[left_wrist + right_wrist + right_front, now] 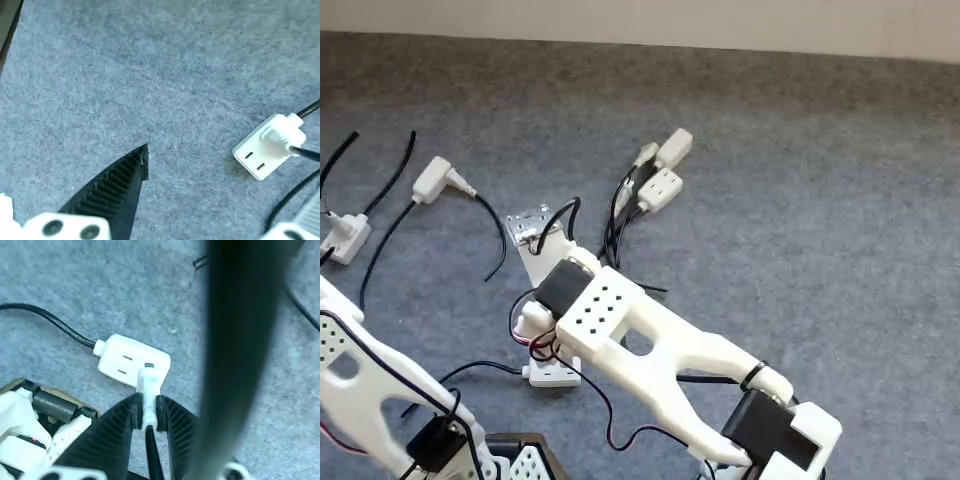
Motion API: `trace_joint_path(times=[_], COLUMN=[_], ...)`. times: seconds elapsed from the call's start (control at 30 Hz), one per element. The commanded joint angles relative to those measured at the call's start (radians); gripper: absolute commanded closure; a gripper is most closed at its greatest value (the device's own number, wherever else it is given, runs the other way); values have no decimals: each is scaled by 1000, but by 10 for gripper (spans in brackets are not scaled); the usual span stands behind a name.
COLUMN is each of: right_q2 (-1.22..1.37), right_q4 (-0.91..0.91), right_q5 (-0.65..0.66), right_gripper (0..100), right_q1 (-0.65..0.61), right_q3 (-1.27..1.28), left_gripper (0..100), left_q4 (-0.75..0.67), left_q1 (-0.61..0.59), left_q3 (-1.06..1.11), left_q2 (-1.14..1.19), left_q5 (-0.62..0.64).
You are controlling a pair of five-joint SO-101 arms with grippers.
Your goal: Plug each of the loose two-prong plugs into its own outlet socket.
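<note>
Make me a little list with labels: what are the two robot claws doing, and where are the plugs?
Right gripper: shut on a white plug, held against a white socket block
Left gripper: open, over the grey carpet near a second socket
Loose plug: lies on the carpet, away from both grippers, unplugged
Plugged in yet: cannot tell for the held plug

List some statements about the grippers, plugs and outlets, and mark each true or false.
1. The right gripper is shut on a white plug. True.
2. The left gripper holds a plug. False: it is open, with nothing between its fingers.
3. The outlet next to the held plug has a red cable. False: its cable is black.
4. Everything lies on a gray surface. True.
</note>
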Motion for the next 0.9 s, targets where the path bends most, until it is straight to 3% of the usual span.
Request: trace_joint_path(times=[0.0,0.87], right_q2=[-8,-8], right_q4=[-15,22], right_q5=[-48,-51], right_gripper=[993,993], right_q1=[-2,27], right_q3=[5,71], left_gripper=[525,525], left_q4=[-8,-15], left_q1=[-7,-2], left_q3=[-50,-50], left_q2=[-10,-13], left_q5=[-8,-8])
